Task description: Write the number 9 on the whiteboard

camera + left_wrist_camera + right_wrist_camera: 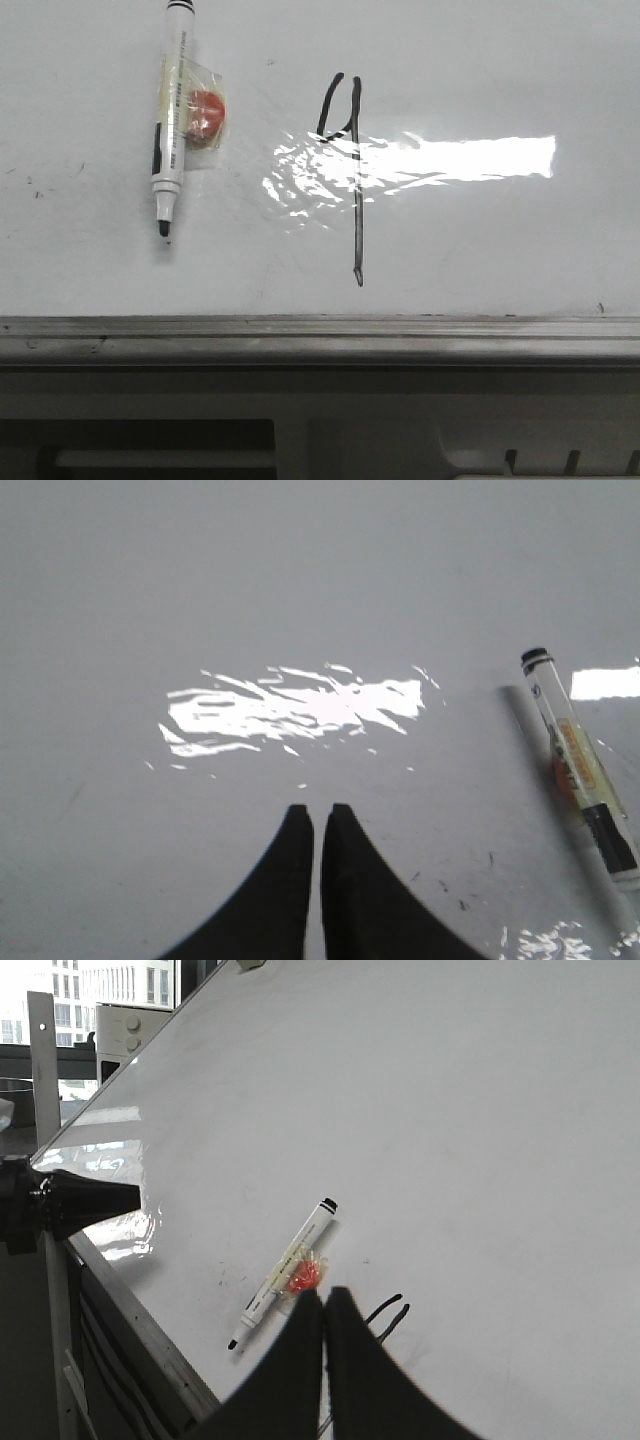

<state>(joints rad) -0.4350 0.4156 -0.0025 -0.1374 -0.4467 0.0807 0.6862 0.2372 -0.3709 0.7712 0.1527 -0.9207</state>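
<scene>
Number 9 on whiteboard, behind right fingers

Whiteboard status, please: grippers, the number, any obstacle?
Left gripper shut, empty. Right gripper shut, empty. Number 9 drawn on whiteboard; marker lies uncapped beside it, apart. No obstacle seen.

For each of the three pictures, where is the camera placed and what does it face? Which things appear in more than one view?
Front view: looks forward onto the glossy white whiteboard with the black hand-drawn number 9; no robot part shows.
Left wrist view: on the left arm, over the board; shut left hand shows.
Right wrist view: on the right arm, facing the board at a slant; shut right hand shows.
Shared: the uncapped white marker pen in all three.
</scene>
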